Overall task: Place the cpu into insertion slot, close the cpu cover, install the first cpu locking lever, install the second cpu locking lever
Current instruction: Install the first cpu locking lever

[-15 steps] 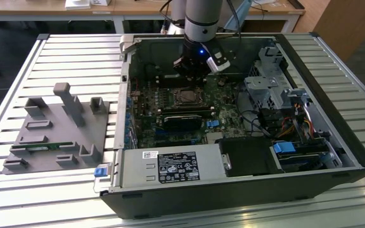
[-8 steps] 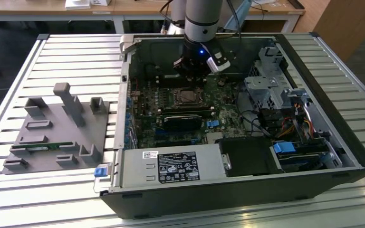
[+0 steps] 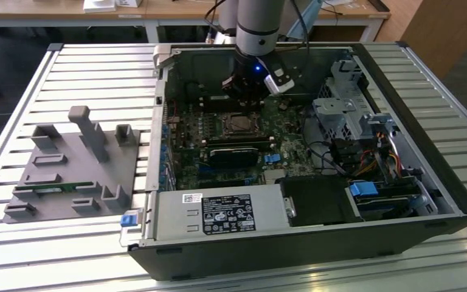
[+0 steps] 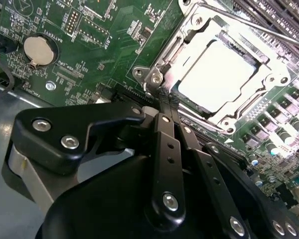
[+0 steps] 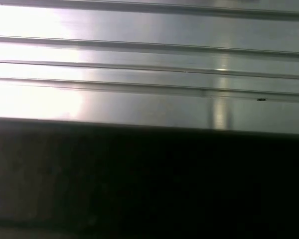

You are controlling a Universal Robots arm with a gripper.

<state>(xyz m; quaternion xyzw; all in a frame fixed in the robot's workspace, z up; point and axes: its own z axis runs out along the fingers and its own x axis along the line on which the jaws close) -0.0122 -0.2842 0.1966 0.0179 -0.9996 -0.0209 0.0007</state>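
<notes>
In the second wrist view the cpu lies flat in the insertion slot at the upper right of the frame, with the cpu cover folded down around it as a silvery frame. The gripper sits just beside the socket's near corner, its two slim fingers pressed together with nothing between them, tips close to the cover's edge.

My reading is that the placing and the covering are done and the work now stands at the locking levers. One thin lever rod runs along the far side of the socket — whether it is latched I cannot tell. To do this step well, the closed tips should bear on the lever itself, not on the cover or the chip, and push it steadily sideways under its hook without scraping the green motherboard.

Counted: one chip, one socket, one cover, one lever rod plainly seen, one coin battery. In the exterior view, one computer case and one grey fixture at the left.
</notes>
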